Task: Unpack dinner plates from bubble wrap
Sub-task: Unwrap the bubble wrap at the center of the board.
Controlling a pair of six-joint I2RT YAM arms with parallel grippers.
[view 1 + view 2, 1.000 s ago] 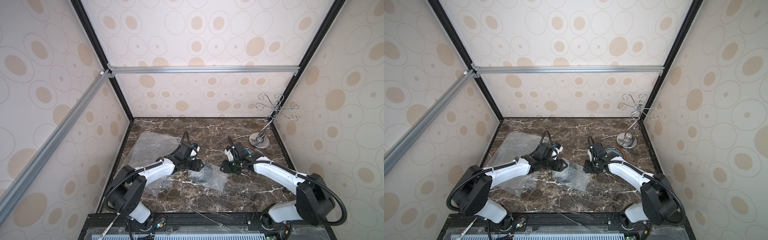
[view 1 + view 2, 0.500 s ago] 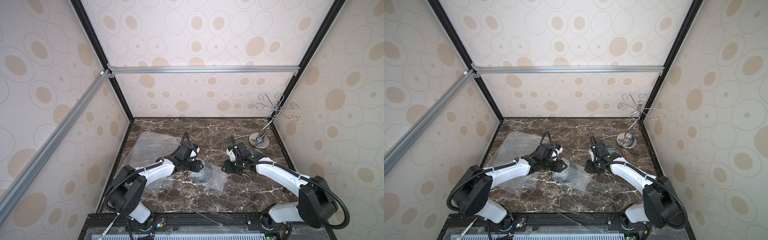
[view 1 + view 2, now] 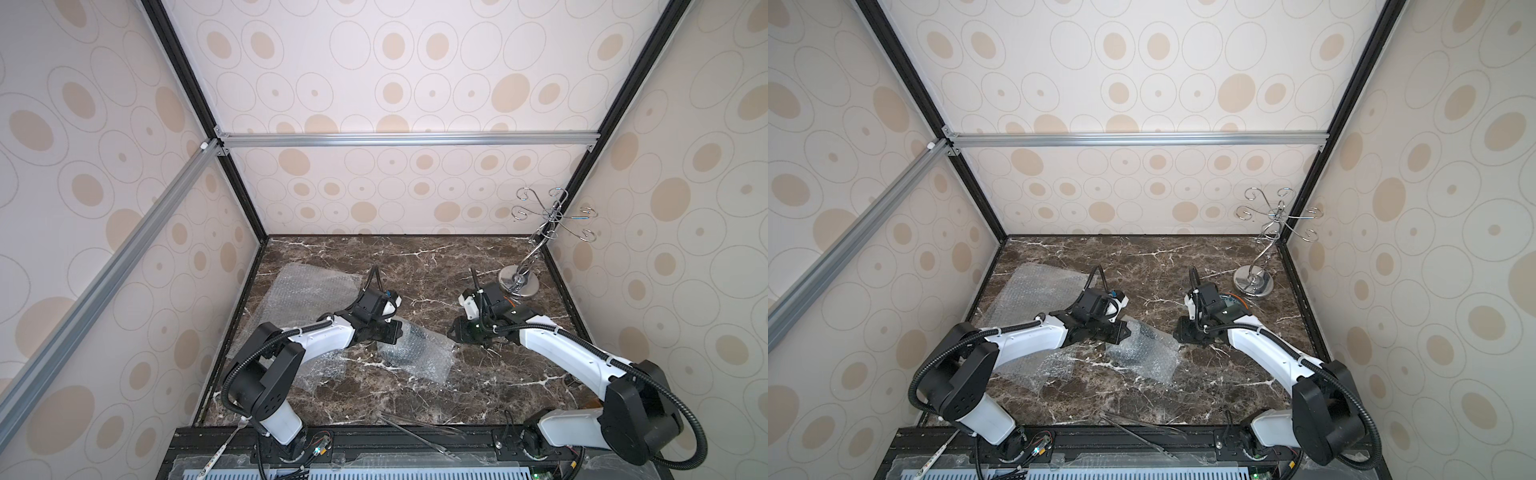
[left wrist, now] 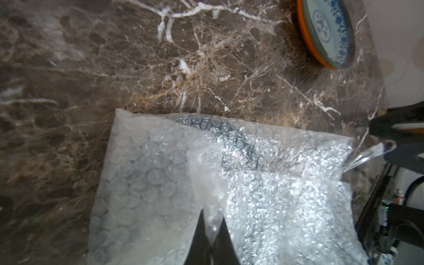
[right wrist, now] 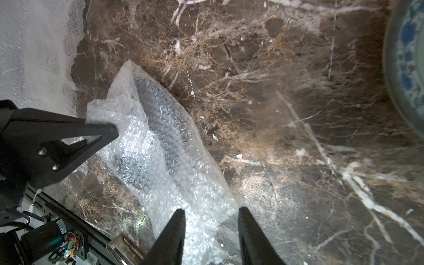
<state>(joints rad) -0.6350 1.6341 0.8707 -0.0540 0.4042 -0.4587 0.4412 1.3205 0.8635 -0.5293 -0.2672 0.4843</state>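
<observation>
Left gripper [image 4: 212, 216] is now clamped on an edge of the bubble wrap [image 4: 146, 174]; a second ago its jaws were seen parted. Right gripper [image 5: 211, 214] is held apart over the wrap. Black plate [image 4: 241, 141] is seen wrapped, mid-table.

Back marble [image 3: 395, 257] bare, wire stand [image 3: 519, 286] — right corner

Three bubble wrap sheets [image 3: 309, 291], two bare plates [image 4: 328, 29] stacked, one wrapped dark plate [image 4: 238, 137], one wire stand [image 3: 518, 286]
</observation>
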